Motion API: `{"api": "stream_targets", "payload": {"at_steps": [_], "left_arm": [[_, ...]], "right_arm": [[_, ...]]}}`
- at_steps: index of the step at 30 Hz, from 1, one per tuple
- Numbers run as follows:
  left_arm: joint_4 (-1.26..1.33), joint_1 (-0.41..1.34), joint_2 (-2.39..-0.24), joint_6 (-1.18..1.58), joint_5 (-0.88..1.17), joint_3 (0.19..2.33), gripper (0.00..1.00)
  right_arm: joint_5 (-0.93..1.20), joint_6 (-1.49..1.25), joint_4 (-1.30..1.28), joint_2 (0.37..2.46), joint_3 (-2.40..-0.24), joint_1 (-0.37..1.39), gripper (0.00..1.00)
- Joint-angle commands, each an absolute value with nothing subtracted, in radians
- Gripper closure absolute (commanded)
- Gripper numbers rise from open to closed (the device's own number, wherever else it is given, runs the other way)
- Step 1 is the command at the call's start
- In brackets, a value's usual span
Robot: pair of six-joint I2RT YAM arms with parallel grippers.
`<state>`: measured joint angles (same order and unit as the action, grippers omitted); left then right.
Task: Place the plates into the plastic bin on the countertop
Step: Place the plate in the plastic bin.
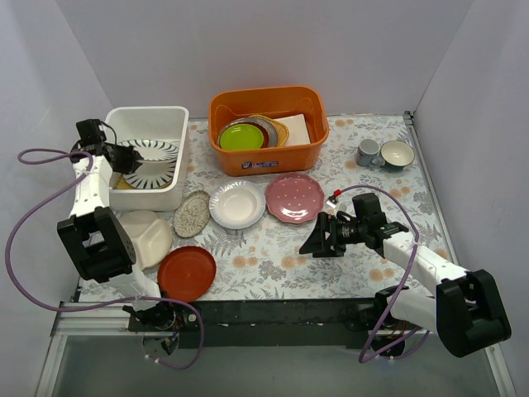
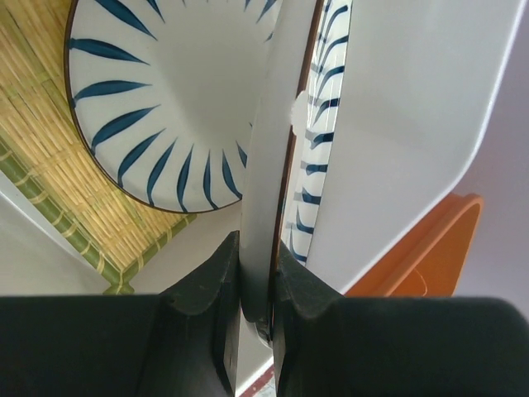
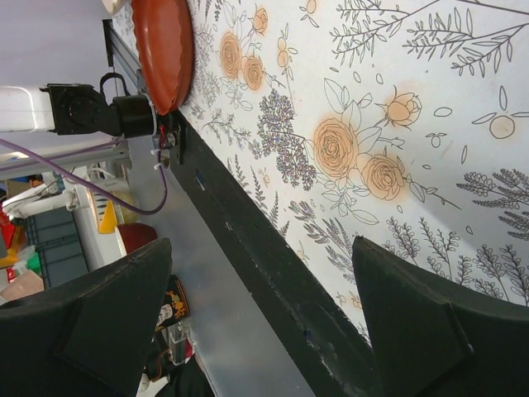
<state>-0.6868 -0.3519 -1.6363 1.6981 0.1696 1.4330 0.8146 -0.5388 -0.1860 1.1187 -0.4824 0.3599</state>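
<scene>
My left gripper (image 1: 126, 157) is over the white plastic bin (image 1: 169, 116) and shut on the rim of a blue-striped plate (image 1: 155, 151). In the left wrist view the gripper (image 2: 256, 248) pinches that plate edge-on (image 2: 273, 149). A second striped plate (image 2: 165, 99) lies on a bamboo mat in the bin. My right gripper (image 1: 318, 240) is open and empty above the countertop (image 1: 273, 248). On the countertop lie the pink scalloped plate (image 1: 294, 198), plain white plate (image 1: 237, 204), speckled oval plate (image 1: 192, 214), cream divided plate (image 1: 147, 238) and red-orange plate (image 1: 187, 273).
An orange tub (image 1: 269, 157) behind the plates holds a lime-green plate (image 1: 241, 136) and other dishes. Two cups (image 1: 369, 152) stand at the back right. The right wrist view shows the countertop's near black edge (image 3: 273, 273) and the red-orange plate (image 3: 165, 50).
</scene>
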Motion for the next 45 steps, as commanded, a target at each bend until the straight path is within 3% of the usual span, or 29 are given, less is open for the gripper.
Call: {"api": "stream_targets", "payload": {"at_steps": [1, 15, 22, 27, 36, 45], "left_arm": [[-0.572, -0.359, -1.588, 1.703, 0.192, 1.441, 1.0], [-0.5, -0.36, -1.612, 1.664, 0.23, 1.33, 0.99], [-0.492, -0.359, -1.652, 1.649, 0.261, 1.344, 0.85], [-0.492, -0.36, -1.681, 1.621, 0.297, 1.358, 0.63], [-0.537, -0.364, -1.697, 1.586, 0.308, 1.362, 0.41], [-0.59, -0.379, -1.713, 1.549, 0.298, 1.364, 0.34]], "right_arm": [[0.833, -0.526, -0.189, 1.108, -0.476, 0.356, 0.03], [0.834, -0.523, -0.196, 1.115, -0.479, 0.356, 0.03], [0.838, -0.522, -0.198, 1.117, -0.48, 0.356, 0.03], [0.838, -0.52, -0.202, 1.118, -0.479, 0.356, 0.03], [0.842, -0.517, -0.199, 1.132, -0.479, 0.354, 0.03], [0.847, -0.514, -0.195, 1.147, -0.479, 0.354, 0.03]]}}
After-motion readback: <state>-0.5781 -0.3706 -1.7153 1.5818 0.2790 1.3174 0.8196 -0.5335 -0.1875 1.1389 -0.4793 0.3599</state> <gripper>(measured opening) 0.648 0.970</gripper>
